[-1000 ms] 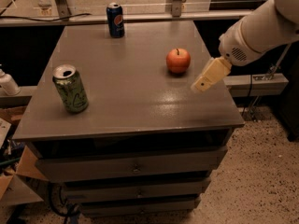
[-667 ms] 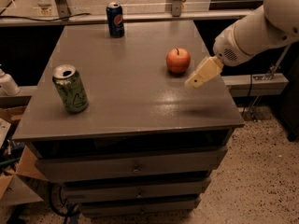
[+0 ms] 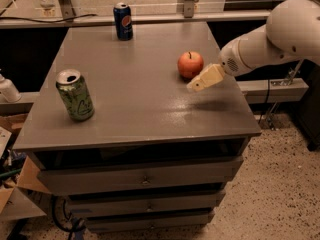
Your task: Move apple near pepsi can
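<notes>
The red-orange apple (image 3: 190, 64) stands on the right half of the grey cabinet top (image 3: 135, 99). The dark blue pepsi can (image 3: 123, 21) stands upright at the far edge, left of the apple and well apart from it. My gripper (image 3: 196, 86), with pale yellow fingers, hangs just in front of and slightly right of the apple, a little above the surface. The white arm reaches in from the right.
A green can (image 3: 75, 95) with scribbled markings stands upright near the front left. The cabinet has drawers (image 3: 142, 176) below. A rail (image 3: 150, 19) runs behind the far edge. Boxes and cables lie on the floor at left.
My gripper has moved left and slightly toward the apple, from the right edge of the top to just in front of the apple. The apple and both cans have not moved.
</notes>
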`<state>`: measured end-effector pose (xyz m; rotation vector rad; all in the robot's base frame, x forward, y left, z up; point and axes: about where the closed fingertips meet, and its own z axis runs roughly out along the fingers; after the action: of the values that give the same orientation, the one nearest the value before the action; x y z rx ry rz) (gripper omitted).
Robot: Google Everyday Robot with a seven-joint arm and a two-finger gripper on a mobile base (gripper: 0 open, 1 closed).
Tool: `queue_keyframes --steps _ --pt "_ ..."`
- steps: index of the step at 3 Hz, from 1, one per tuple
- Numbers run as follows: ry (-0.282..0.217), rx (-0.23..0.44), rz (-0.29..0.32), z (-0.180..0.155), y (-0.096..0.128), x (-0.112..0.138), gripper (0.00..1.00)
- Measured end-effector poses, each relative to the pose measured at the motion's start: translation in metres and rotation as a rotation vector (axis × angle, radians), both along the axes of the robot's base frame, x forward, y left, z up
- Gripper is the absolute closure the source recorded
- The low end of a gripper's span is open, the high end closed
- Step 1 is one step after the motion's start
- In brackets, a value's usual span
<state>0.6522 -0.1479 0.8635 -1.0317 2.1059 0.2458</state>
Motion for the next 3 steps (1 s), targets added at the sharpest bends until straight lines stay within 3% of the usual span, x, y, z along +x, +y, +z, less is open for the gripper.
queue_keyframes --steps 2,3 --pt "0.012 0.121 -0.013 -0.021 0.029 0.026 0.00" --pt "0.012 0.155 -0.009 -0.025 0.041 0.035 0.18"
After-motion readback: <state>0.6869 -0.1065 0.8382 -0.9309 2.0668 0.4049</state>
